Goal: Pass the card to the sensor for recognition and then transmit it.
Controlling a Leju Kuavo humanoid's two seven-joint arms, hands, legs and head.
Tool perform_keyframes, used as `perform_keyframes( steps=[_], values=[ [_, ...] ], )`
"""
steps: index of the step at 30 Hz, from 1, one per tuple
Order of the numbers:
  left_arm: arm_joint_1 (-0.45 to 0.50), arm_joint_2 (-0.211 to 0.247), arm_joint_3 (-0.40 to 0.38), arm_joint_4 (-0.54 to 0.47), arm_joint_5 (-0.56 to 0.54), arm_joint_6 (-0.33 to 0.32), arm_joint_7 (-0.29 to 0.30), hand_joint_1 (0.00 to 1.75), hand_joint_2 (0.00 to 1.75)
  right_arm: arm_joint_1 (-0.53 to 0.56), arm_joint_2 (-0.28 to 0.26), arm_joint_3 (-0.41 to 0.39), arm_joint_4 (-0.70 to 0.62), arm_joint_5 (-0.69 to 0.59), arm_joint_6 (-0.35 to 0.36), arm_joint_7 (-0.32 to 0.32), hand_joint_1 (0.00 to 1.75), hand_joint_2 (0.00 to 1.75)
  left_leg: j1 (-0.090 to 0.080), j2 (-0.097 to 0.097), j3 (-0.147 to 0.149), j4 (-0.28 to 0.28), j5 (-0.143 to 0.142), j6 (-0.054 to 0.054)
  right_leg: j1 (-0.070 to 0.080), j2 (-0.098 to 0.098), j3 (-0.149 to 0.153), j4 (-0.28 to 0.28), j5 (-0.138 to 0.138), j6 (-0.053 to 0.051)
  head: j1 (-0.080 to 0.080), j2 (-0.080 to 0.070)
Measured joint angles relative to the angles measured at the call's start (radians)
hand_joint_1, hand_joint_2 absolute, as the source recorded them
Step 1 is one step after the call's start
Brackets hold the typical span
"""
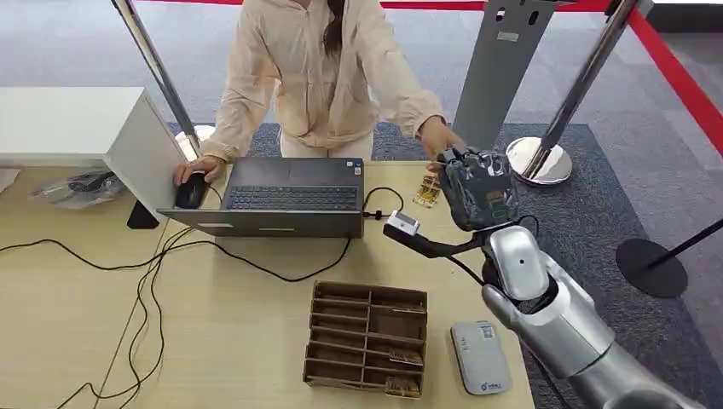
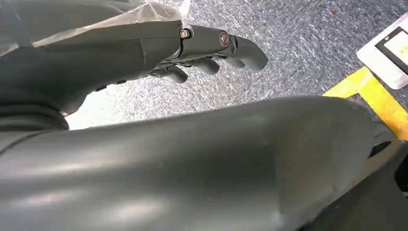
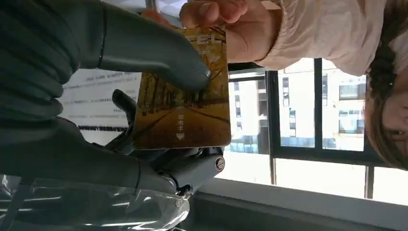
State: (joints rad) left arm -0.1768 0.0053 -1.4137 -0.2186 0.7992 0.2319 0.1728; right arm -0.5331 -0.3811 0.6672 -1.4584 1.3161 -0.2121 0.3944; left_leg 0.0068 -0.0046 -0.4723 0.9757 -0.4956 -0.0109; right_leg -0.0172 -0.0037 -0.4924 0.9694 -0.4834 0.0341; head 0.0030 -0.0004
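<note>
Two hands are meeting on one golden card (image 3: 183, 101) at the far right corner of the table (image 1: 247, 341).
The right hand (image 1: 479, 189) is pinching the card between its thumb and darker fingers (image 3: 126, 103), while a person's hand (image 3: 231, 21) is gripping the card's other end. In the head view the card itself is hard to make out behind the hand. The left hand (image 2: 211, 50) is hanging over grey carpet, fingers loosely curled and holding nothing. A laptop (image 1: 286, 198), a card tray (image 1: 367, 337) and a small white device (image 1: 480, 356) are sitting on the table.
</note>
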Motion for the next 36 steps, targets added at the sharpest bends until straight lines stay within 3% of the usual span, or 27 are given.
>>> perform_keyframes(
  steps=[6,11,14,20,28,30,36],
  values=[
    [-0.001,0.000,0.000,0.000,0.003,0.000,0.000,0.00,0.00,0.002,0.000,-0.005,-0.001,-0.003,-0.012,-0.002,1.31,1.75,0.000,0.000,0.000,0.000,0.000,0.000,0.000,0.000,0.000,0.000,0.000,0.000,0.000,0.000],
    [0.000,0.000,0.000,0.000,0.008,0.001,0.000,0.00,0.00,0.004,0.000,-0.021,-0.030,-0.032,-0.034,0.006,1.10,1.75,0.000,0.000,0.000,0.000,0.000,0.000,0.000,0.000,0.000,0.000,0.000,0.000,0.000,0.000],
    [0.002,0.000,0.000,0.000,0.016,0.002,-0.003,0.00,0.00,0.004,-0.003,-0.041,-0.076,-0.072,-0.040,0.016,1.06,1.75,0.000,0.000,0.000,0.000,0.000,0.000,0.000,0.000,0.000,0.000,0.000,0.000,0.000,0.000],
    [0.015,0.002,0.000,0.000,0.040,0.008,-0.013,0.00,0.00,0.024,-0.017,-0.119,-0.231,-0.239,-0.108,0.051,1.10,1.75,0.000,0.000,0.000,0.001,0.000,0.000,0.000,0.000,0.000,0.000,0.000,0.000,0.000,0.000],
    [0.019,0.005,0.000,0.001,0.073,0.009,-0.013,0.00,0.00,0.113,-0.053,-0.230,-0.442,-0.339,-0.156,0.071,1.15,1.75,0.000,0.000,0.000,0.001,0.000,0.000,0.000,0.000,0.000,0.000,0.000,0.000,0.000,0.000],
    [0.019,0.007,0.001,0.001,0.078,0.011,-0.013,0.00,0.00,0.138,-0.064,-0.257,-0.481,-0.358,-0.158,0.076,1.29,1.75,0.000,0.000,0.000,0.001,0.000,0.000,0.000,0.000,0.000,0.000,0.000,0.000,0.000,0.000],
    [0.021,0.010,0.004,0.002,0.105,0.015,-0.014,0.00,0.00,0.249,-0.108,-0.337,-0.546,-0.484,-0.114,0.048,1.38,1.75,0.000,0.000,0.000,0.001,0.000,0.000,0.000,0.000,0.000,-0.001,0.000,0.000,0.000,0.000]
  ],
)
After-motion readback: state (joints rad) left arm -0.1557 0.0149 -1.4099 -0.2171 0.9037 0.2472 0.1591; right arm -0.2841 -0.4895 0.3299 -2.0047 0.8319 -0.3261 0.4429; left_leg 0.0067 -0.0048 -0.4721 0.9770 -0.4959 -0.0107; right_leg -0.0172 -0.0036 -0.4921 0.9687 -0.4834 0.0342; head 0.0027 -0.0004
